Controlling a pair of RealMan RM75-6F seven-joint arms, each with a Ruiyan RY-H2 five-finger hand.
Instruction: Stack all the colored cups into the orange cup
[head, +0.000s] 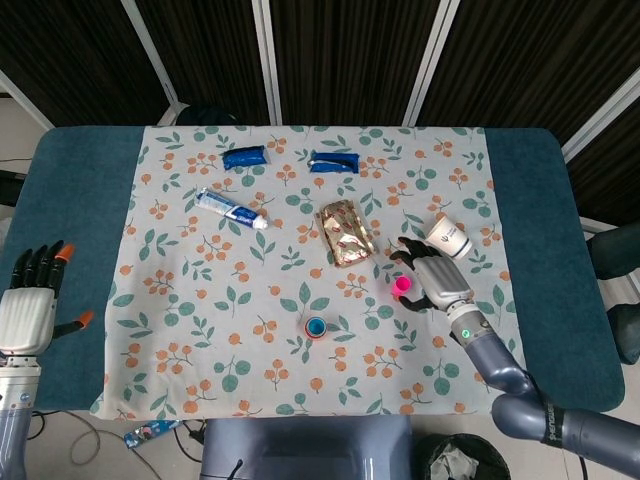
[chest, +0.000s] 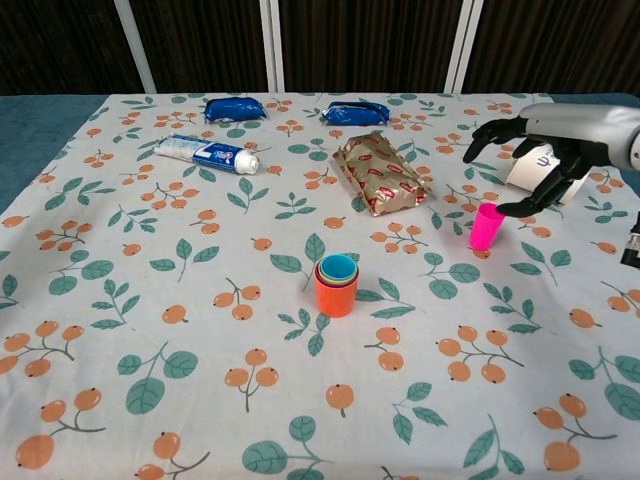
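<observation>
Fingers (chest: 490, 130) of right hand (chest: 540, 150) spread apart, empty, over pink cup (chest: 487, 226) at frame right; cup prob. light, stiff plastic, tips easily — pinch sidewall near rim.

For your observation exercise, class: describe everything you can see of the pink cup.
The pink cup is small, plain and plastic-looking, a bright magenta tumbler slightly wider at its open top. It stands upright on the floral tablecloth, right of the orange cup stack and in front of the tipped paper cup. The right hand hovers above it with fingers spread; contact cannot be made out.
</observation>
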